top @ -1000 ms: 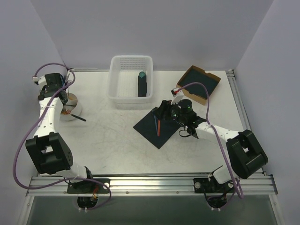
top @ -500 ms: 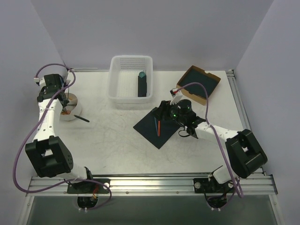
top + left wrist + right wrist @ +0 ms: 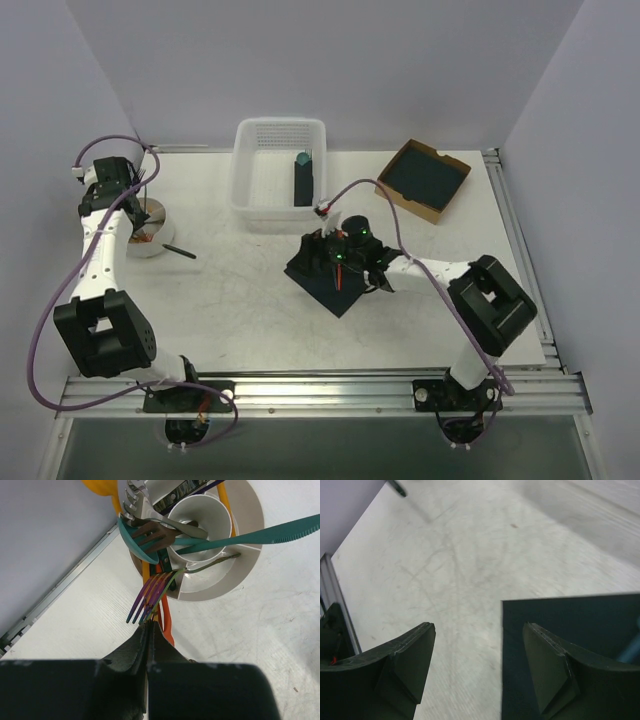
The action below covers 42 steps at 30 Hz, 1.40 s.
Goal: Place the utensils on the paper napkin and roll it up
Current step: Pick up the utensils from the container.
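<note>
Left wrist, jaws: left gripper [image 3: 148, 626] is pressed fully closed. A black utensil, mostly hidden, is held between the fingers. The tips sit just beside an orange utensil [image 3: 166, 622] and the tines of an iridescent fork [image 3: 150, 592].
Left wrist, holder: white holder [image 3: 250, 555], crowded, well apart to the left of the paper napkin [image 3: 335, 298].
Left wrist, count: one teal spoon [image 3: 131, 540], one teal knife [image 3: 270, 532], one silver fork [image 3: 150, 517], one iridescent fork. At least two orange pieces; exact number unclear.
Left wrist, risk: the handles are tangled, so pulling one could drag its neighbours out or tip the holder.
Right wrist, jaws: right gripper [image 3: 477, 630] is wide open and empty. One finger is over the napkin, the other over bare table [image 3: 470, 555] just off its edge.
Right wrist, on napkin: one blurred blue shaft [image 3: 627, 650] at the frame edge; kind unclear.
Right wrist, risk: closing here would grip only air above the sheet. The thin paper could crumple.
Top, napkin: one sheet spread flat, with the right gripper above it. One orange utensil [image 3: 341, 278] lies on it, partly hidden.
Top, count: one basket [image 3: 243, 190] just beyond the napkin, holding one dark roll [image 3: 303, 182] with a teal tip. One cardboard box [image 3: 406, 203] beyond-right. One black utensil [image 3: 178, 250] to the left, held by the left gripper.
Top, risk: a loose roll could let pieces slip out the open end.
</note>
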Available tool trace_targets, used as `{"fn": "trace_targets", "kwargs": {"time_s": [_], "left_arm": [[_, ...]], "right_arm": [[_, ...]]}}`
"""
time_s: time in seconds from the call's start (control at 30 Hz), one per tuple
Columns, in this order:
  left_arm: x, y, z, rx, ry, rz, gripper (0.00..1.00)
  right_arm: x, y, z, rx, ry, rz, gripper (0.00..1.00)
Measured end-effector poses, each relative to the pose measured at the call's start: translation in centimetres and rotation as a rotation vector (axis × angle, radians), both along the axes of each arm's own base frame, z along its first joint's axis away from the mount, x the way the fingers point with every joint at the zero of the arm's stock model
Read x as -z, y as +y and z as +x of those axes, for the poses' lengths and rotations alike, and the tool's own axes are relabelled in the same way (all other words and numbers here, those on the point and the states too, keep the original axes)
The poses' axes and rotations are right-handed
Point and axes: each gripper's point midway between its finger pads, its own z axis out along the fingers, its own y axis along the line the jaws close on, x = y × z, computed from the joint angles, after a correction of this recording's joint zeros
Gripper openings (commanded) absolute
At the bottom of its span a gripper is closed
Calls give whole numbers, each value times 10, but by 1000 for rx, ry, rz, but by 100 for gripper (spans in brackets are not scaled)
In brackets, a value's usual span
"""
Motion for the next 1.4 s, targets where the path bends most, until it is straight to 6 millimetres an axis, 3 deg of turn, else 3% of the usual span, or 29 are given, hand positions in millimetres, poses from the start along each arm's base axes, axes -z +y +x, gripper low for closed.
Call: {"fn": "trace_targets", "kwargs": {"time_s": [0.17, 0.27, 0.63, 0.73, 0.9, 1.4], "left_arm": [[3, -1, 2, 5, 3, -5, 3], [3, -1, 3, 9, 0, -10, 2], [3, -9, 11, 45, -20, -51, 3], [5, -13, 15, 62, -29, -71, 2], [7, -17, 23, 84, -41, -97, 3], [9, -37, 33, 178, -68, -172, 2]], "right_arm": [[-9, 87, -30, -259, -76, -25, 75], [-16, 123, -33, -349, -129, -4, 77], [-8, 209, 43, -440, -298, 27, 78], [-6, 226, 53, -460, -324, 40, 79], [-5, 245, 51, -503, -350, 59, 81], [18, 264, 34, -540, -359, 48, 82]]}}
